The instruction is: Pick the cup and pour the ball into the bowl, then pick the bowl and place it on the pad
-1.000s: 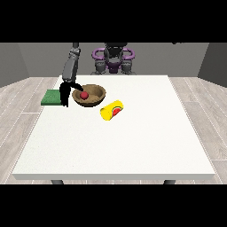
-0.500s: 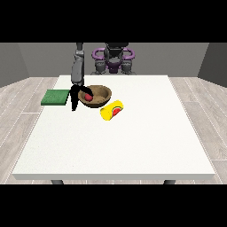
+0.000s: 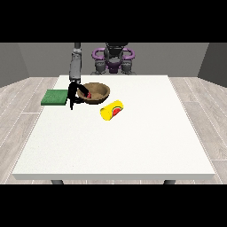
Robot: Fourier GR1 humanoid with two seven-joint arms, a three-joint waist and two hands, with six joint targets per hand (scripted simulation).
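Scanning from the view's left w/ the bowl as landmark: the green pad point(image 3: 55, 97) lay flat on the white table point(image 3: 115, 146), just beside the bowl's left side, long axis running roughly left-right across the view.

Next came the hand at the view's left point(image 3: 73, 95), hanging off a grey arm that dropped steeply from the robot at the top. It sat between pad and bowl, right at the bowl's left rim. Its fingers looked curled in toward that rim, apparently hooked on it, though they were too small to read in detail. So I'd judge it was pinching the rim, not spread.

The brown bowl point(image 3: 95, 92) stood upright, opening up, w/ the red ball point(image 3: 88, 95) inside near the left wall, close to the fingers. Pouring step looked done.

Right of and nearer the camera than the bowl, the yellow cup point(image 3: 111, 110) lay on its side, apart from the bowl, long axis diagonal, a red watermelon-slice picture showing on its side toward lower right.

Key relation for the coming move: pad lay directly left of the bowl, on the same side as the gripping hand, so prob. a short carry leftward w/ a lift to get onto the pad. Other hand wasn't visible anywhere.

No brands, labels or writing could be read on anything.
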